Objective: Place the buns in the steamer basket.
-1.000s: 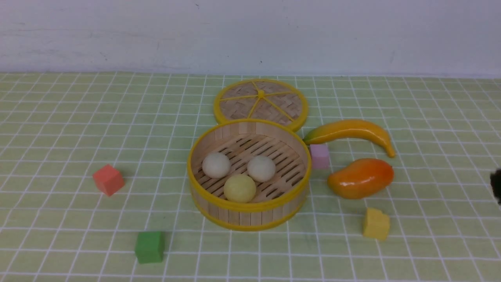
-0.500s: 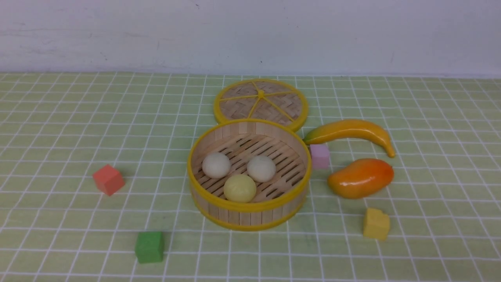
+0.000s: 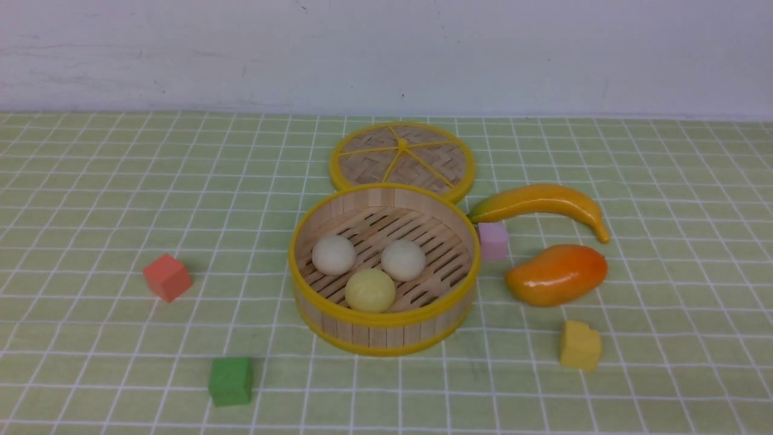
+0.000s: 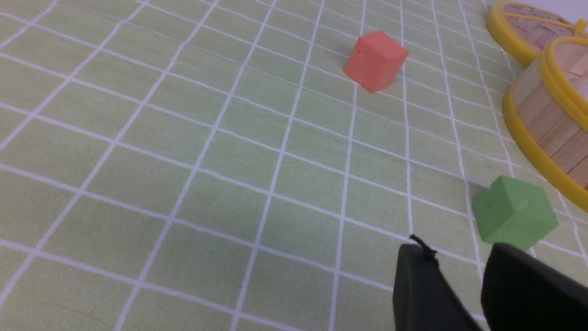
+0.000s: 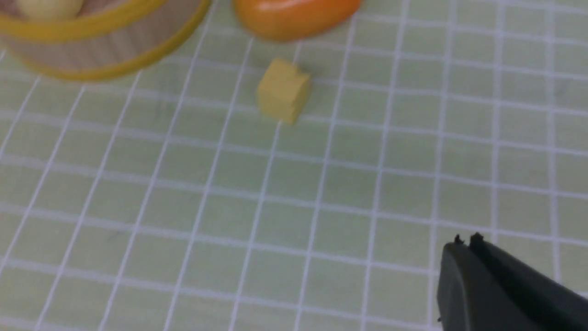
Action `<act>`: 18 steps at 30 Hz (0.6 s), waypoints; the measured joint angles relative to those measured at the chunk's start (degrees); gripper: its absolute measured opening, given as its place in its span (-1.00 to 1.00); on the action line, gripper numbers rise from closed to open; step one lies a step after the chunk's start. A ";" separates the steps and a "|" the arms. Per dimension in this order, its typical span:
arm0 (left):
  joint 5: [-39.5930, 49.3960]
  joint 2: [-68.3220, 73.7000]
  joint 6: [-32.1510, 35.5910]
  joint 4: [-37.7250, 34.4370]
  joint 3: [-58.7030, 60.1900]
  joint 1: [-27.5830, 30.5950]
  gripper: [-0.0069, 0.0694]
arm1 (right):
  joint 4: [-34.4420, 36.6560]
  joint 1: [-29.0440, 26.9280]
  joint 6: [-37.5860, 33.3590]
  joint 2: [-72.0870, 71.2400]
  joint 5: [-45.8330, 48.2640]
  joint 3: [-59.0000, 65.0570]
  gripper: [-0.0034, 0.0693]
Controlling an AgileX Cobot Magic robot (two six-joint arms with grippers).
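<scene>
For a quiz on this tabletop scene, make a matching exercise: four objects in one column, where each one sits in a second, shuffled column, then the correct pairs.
Column 1
1. pale yellow bun
2. woven lid
3. pink cube
4. green cube

Column 2
A. flat on the cloth behind the steamer basket
B. beside the basket's right wall, below the banana tip
C. inside the basket, nearest the camera
D. on the cloth, front left of the basket

Pairs: 1-C, 2-A, 3-B, 4-D
</scene>
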 joint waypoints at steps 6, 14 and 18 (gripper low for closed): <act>0.00 0.00 0.00 0.00 0.00 0.00 -0.27 | 0.87 -16.21 0.00 -14.79 -11.38 8.09 -0.93; 0.00 0.00 0.00 0.00 0.00 0.00 -0.25 | 4.94 -20.54 -2.66 -19.22 -17.14 16.84 -0.91; 0.00 0.00 0.00 0.00 0.00 0.00 -0.25 | 7.06 -24.24 -6.96 -22.74 -22.14 23.49 -0.90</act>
